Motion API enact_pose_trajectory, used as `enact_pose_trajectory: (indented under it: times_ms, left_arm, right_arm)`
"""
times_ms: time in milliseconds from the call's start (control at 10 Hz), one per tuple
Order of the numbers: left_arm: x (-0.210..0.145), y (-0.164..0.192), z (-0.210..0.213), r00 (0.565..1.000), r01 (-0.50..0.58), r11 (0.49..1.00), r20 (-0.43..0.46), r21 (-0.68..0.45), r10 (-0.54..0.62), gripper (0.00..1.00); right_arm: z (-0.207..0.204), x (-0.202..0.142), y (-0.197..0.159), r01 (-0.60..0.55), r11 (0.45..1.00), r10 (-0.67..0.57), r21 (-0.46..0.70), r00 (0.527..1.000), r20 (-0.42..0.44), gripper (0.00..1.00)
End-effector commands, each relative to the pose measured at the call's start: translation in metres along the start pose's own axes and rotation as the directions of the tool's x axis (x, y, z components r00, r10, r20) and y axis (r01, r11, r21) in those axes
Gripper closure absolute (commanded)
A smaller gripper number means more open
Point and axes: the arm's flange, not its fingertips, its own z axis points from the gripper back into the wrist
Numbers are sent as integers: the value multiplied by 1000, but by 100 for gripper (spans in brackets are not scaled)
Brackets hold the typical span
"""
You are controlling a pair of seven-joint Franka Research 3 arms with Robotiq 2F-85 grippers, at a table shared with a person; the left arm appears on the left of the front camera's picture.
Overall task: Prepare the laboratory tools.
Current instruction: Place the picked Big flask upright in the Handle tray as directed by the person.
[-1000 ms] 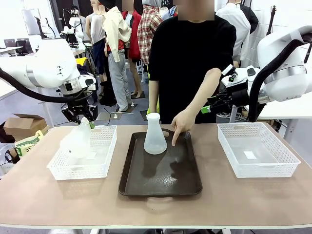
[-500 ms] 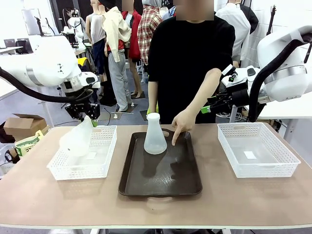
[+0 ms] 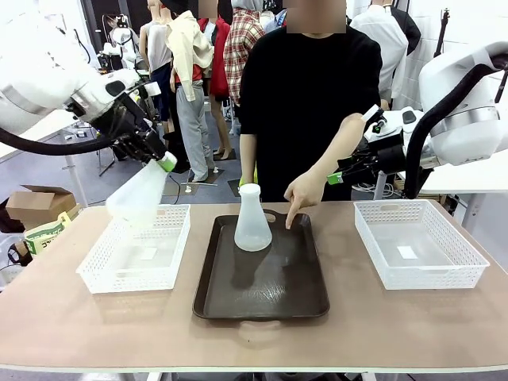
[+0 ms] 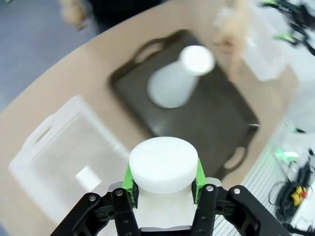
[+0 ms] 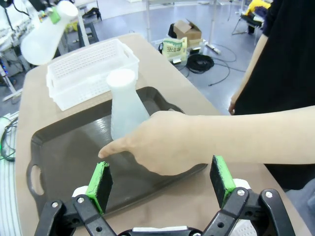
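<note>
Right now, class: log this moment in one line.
left gripper: shut on translucent white plastic conical flask, above white mesh basket | right gripper: open | person's hand: pointing at dark brown tray

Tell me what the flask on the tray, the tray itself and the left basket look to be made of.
Flask on the tray: probably plastic, translucent milky white with a matte surface that lets the dark tray show dimly through. Tray: dark brown, likely moulded plastic; its glossy face mirrors the flask and shows pale scuffs. Left basket: white plastic, judging by the moulded mesh walls and thick rim.

A tan table is carrying a dark tray at centre; white baskets are sitting on either side.
</note>
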Motion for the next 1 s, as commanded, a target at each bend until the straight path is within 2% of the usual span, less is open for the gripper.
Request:
enact_pose_trajectory:
  times_ms: [0,100,200,300,500,600,700,900]
  left_arm:
    - [-19,-3,-15,999,52,980,5,-191,-52,100]
    - [-24,-18,-18,985,135,960,134,-245,-105,100]
    - [-29,-30,-26,964,225,942,197,-250,-178,100]
    - [-28,-39,-39,935,304,934,249,-188,-255,100]
    - [-31,-56,-54,900,375,906,312,-196,-305,100]
    - [-26,-55,-65,932,327,922,234,-206,-278,100]
    - [-23,-51,-47,925,339,920,250,-198,-287,100]
    - [-23,-51,-47,925,339,920,250,-198,-287,100]
  right_arm:
    - [-1,2,-1,12,1000,-12,2,1000,-12,0]
    - [-1,2,-1,12,1000,-12,2,1000,-12,0]
    - [-1,2,-1,12,1000,-12,2,1000,-12,0]
    - [-1,2,-1,12,1000,-12,2,1000,-12,0]
    - [-1,2,-1,12,1000,-12,2,1000,-12,0]
    - [-1,2,-1,12,1000,-12,2,1000,-12,0]
    - [-1,2,-1,12,1000,-12,2,1000,-12,0]
    - [-1,2,-1,12,1000,-12,2,1000,-12,0]
